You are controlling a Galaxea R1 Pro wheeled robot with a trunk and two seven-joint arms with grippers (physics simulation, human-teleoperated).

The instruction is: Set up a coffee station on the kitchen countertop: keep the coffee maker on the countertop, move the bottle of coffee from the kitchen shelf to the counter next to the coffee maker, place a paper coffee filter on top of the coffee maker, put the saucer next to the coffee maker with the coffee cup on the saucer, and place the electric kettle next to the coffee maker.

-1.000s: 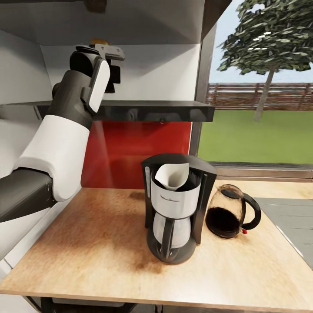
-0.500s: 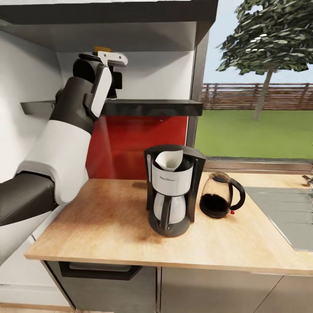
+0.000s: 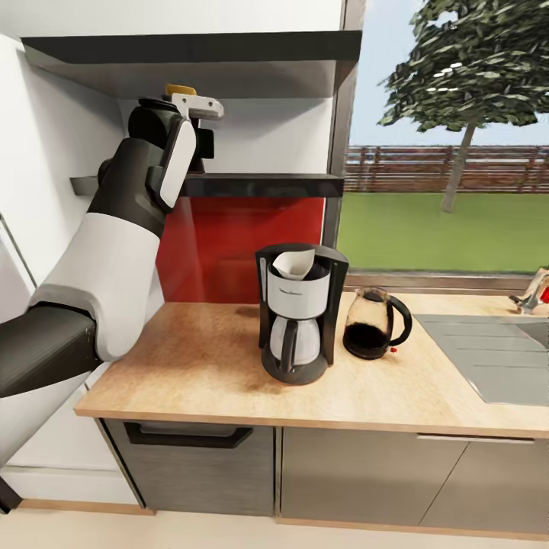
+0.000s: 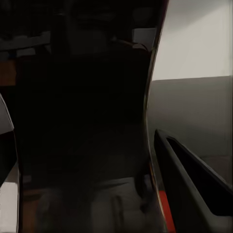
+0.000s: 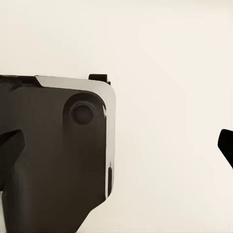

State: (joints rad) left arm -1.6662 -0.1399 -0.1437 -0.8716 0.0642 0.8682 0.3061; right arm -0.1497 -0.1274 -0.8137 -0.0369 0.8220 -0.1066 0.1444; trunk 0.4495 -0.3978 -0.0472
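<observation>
Left gripper (image 3: 200, 141) was raised at the kitchen shelf (image 3: 259, 184), clamped on the bottle of coffee (image 3: 181, 91); gold lid seen above the wrist. Below and right of it, on the kitchen countertop (image 3: 198, 358): coffee maker (image 3: 299, 313) topped with paper coffee filter (image 3: 293, 263), electric kettle (image 3: 372, 333) just beside. Right gripper's state couldn't be told.

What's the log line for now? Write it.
left gripper at shelf by bottle | grip unclear | filter on maker | kettle beside it
</observation>
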